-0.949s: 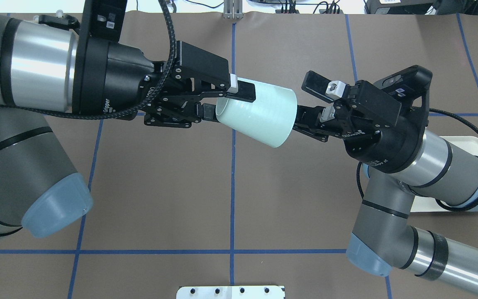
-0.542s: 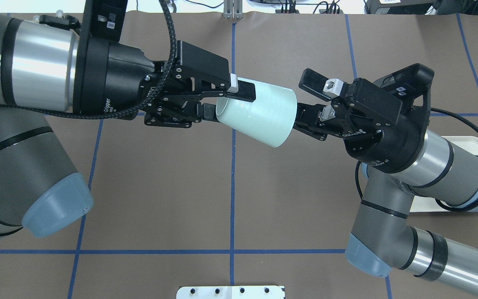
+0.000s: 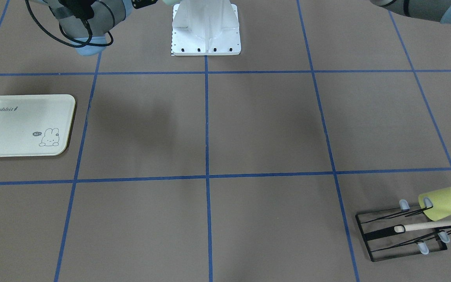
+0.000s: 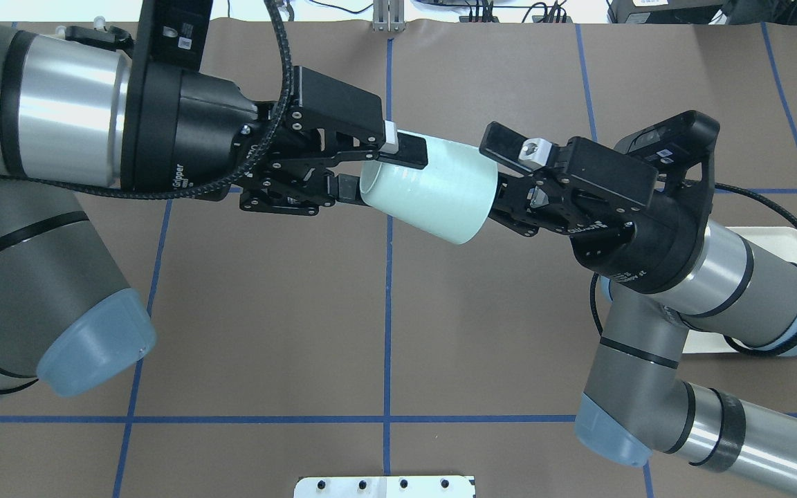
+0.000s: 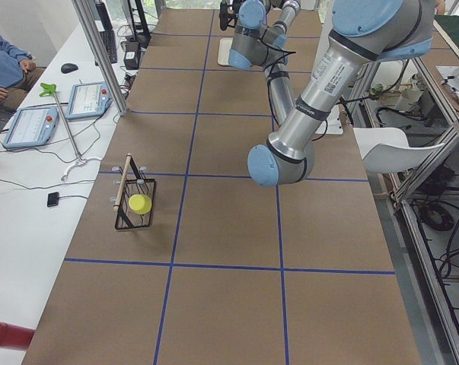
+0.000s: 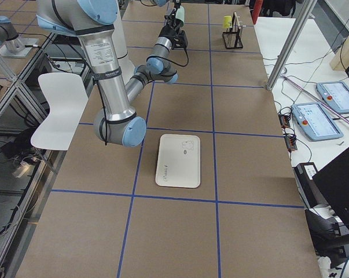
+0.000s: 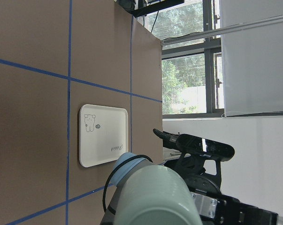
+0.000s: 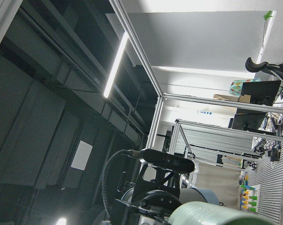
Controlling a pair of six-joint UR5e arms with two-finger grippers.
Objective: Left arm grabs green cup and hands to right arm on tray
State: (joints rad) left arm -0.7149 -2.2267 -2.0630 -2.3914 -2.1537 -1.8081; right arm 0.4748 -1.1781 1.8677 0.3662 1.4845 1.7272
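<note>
The pale mint green cup (image 4: 433,190) lies on its side in the air above the table's middle. My left gripper (image 4: 379,169) holds it by its base end, one finger on each side. My right gripper (image 4: 500,181) is open, and its fingers straddle the wall at the cup's rim, apart from it. The cup also shows in the left wrist view (image 7: 155,197) and the right wrist view (image 8: 211,213). The cream tray (image 3: 14,125) lies empty on the table below my right arm; it also shows in the overhead view (image 4: 796,238).
A yellow-green cup (image 3: 442,203) hangs on a black wire rack (image 3: 401,231) with a wooden handle, at the table's far corner on my left side. The white robot base plate (image 3: 206,31) sits at the table's near edge. Blue tape lines grid the brown table.
My right gripper has partly closed, and its open fingers now straddle the wall at the cup's rim. The left arm and the cup have stayed still.
</note>
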